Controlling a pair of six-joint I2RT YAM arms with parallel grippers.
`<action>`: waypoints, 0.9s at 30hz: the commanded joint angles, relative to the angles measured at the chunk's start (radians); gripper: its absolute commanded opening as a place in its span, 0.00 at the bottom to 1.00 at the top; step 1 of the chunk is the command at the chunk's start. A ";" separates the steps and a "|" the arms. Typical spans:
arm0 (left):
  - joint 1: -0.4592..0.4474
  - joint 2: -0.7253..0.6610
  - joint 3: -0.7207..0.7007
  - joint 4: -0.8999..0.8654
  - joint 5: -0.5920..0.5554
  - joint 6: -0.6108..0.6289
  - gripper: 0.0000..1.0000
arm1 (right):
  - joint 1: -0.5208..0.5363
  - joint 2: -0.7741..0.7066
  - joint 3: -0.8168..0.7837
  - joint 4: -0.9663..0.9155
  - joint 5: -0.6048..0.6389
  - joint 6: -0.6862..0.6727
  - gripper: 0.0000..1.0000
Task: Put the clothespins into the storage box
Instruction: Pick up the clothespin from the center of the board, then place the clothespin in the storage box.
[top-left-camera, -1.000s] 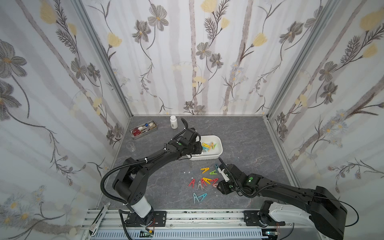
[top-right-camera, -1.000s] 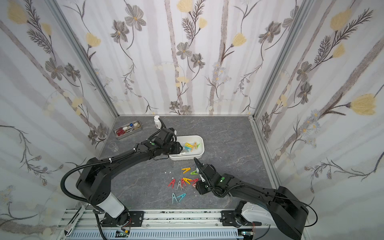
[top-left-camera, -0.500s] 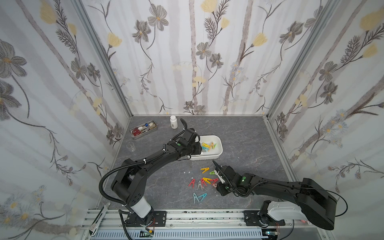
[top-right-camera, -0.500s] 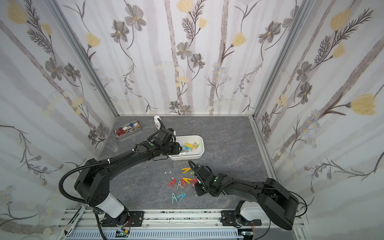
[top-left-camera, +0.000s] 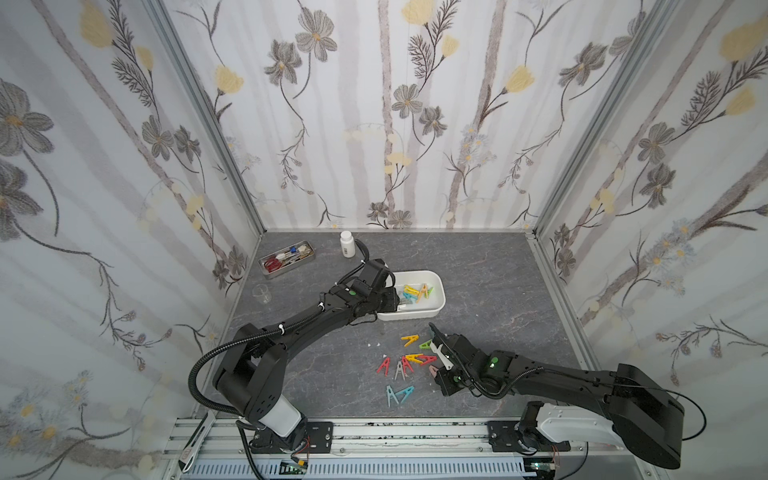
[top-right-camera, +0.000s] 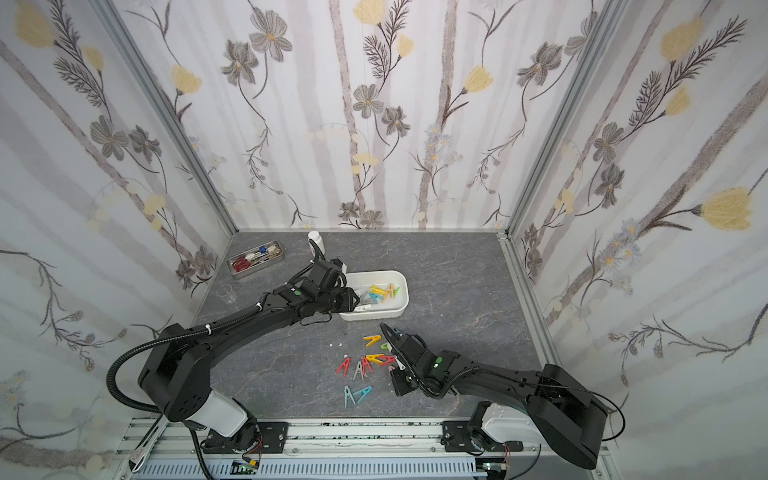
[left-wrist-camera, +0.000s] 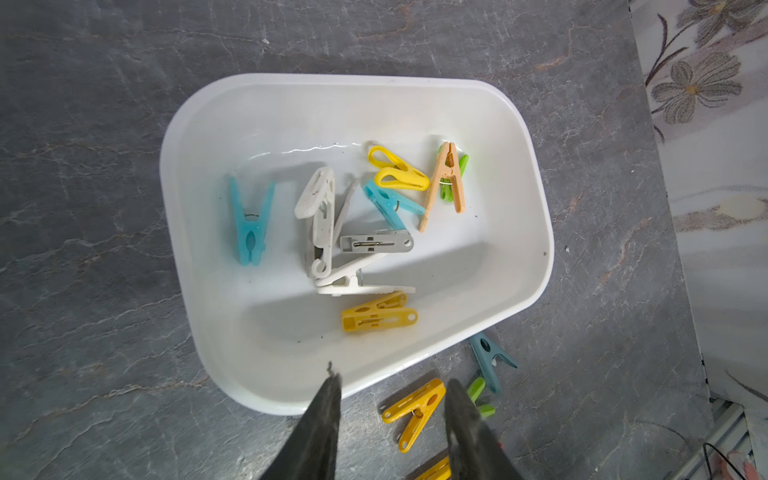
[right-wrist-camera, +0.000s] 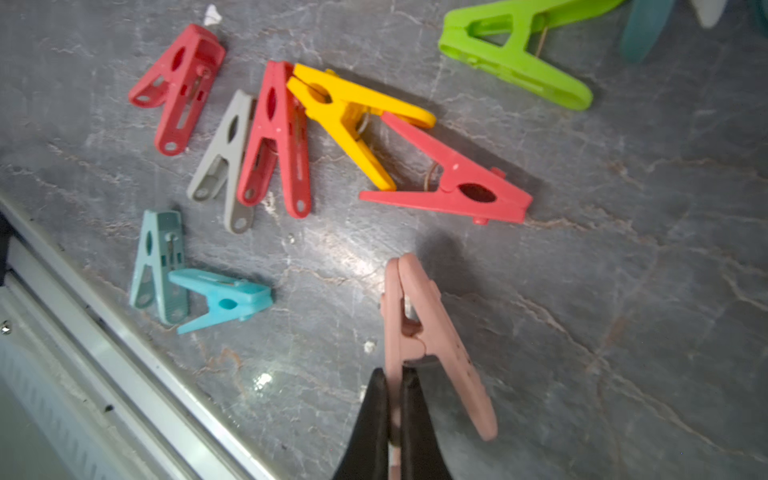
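The white storage box (top-left-camera: 437, 291) (top-right-camera: 401, 291) (left-wrist-camera: 270, 124) holds several clothespins, among them a teal one (left-wrist-camera: 249, 224) and a yellow one (left-wrist-camera: 378, 318). My left gripper (left-wrist-camera: 392, 380) (top-left-camera: 395, 303) hangs open and empty over the box's near left corner. More clothespins (top-left-camera: 405, 363) (top-right-camera: 365, 365) lie loose on the table in front of the box: red (right-wrist-camera: 453, 187), yellow (right-wrist-camera: 345, 108), green (right-wrist-camera: 515, 62), grey and teal. My right gripper (right-wrist-camera: 394, 374) (top-left-camera: 436, 372) is shut on one leg of a peach clothespin (right-wrist-camera: 432, 332), low over the table at the right edge of that cluster.
A grey metal tray of tools (top-left-camera: 286, 259), a white bottle (top-left-camera: 347, 243) and a small clear cup (top-left-camera: 262, 294) stand at the back left. The aluminium front rail (right-wrist-camera: 124, 353) runs close to the teal pins. Papered walls close three sides.
My right gripper has stayed at the right edge of the loose pins and shut on the peach clothespin. The left arm has stayed over the box, still open.
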 joint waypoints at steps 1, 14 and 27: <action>0.005 -0.024 -0.015 0.037 -0.025 -0.024 0.41 | 0.000 -0.034 0.022 -0.047 -0.065 0.020 0.00; 0.053 -0.193 -0.201 0.121 -0.041 -0.134 0.53 | -0.228 0.119 0.369 0.079 -0.213 -0.076 0.00; 0.065 -0.388 -0.330 0.050 -0.151 -0.172 0.98 | -0.388 0.581 0.758 0.106 -0.157 -0.192 0.00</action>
